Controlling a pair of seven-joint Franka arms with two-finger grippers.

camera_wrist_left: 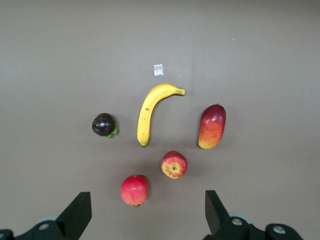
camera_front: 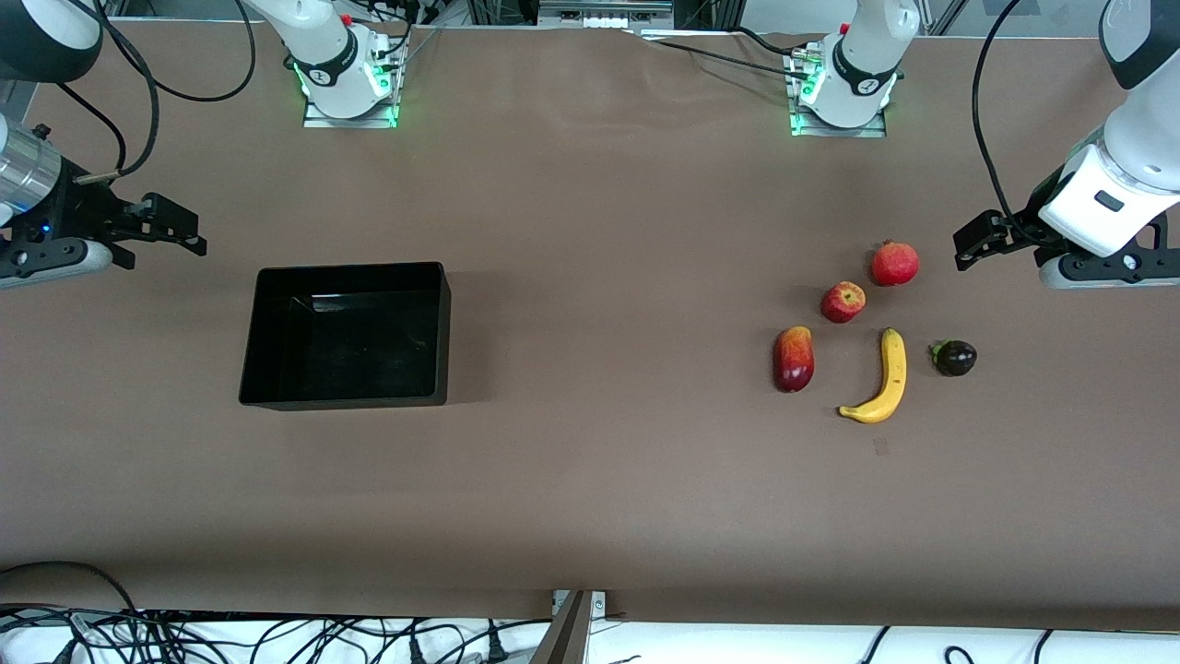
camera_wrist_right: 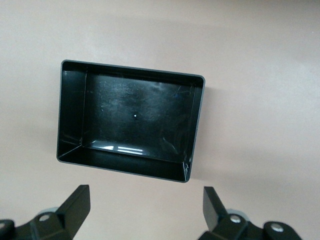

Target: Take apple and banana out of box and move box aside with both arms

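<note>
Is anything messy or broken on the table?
Nothing looks broken or spilled. The black box sits flat and empty. The banana, mango, apple, pomegranate and purple fruit lie apart, all whole. One oddity: a tiny pale scrap lies on the table near the banana.

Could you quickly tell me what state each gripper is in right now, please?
Left gripper: open, holding nothing, up over the table by the fruits.
Right gripper: open, holding nothing, up over the table by the black box.
</note>
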